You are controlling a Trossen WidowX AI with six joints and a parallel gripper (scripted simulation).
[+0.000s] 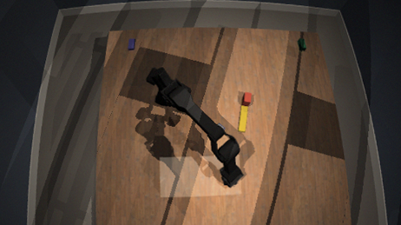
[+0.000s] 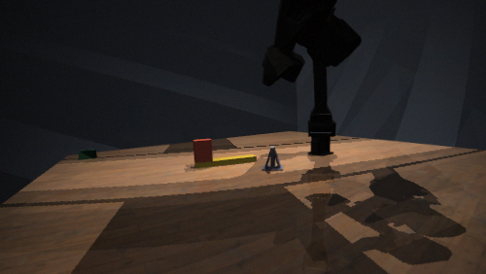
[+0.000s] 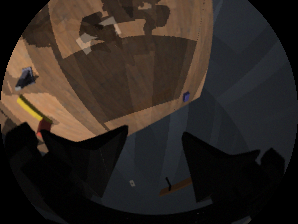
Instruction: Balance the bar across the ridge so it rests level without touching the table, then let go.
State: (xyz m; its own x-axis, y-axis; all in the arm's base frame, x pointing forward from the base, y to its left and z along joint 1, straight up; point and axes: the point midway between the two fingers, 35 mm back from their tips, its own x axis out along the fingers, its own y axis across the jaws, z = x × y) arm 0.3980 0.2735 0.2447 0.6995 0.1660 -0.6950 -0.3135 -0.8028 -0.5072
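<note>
The yellow bar (image 1: 242, 119) (image 2: 234, 159) (image 3: 31, 109) lies on the table with a red block (image 1: 248, 98) (image 2: 202, 151) (image 3: 44, 127) standing at one end. Whether the block is joined to it I cannot tell. The small grey ridge (image 2: 273, 159) (image 3: 26, 77) stands on the table beside the bar, apart from it; the arm mostly hides it in the top view. My gripper (image 3: 156, 132) is open, with nothing between its fingers. It hangs high above the table, away from the bar and ridge.
A blue block (image 1: 131, 44) (image 3: 186, 96) lies near one table corner and a green block (image 1: 302, 44) (image 2: 87, 154) near another. A pale rectangle (image 1: 170, 182) shows by the arm's base. Strong shadows cross the table.
</note>
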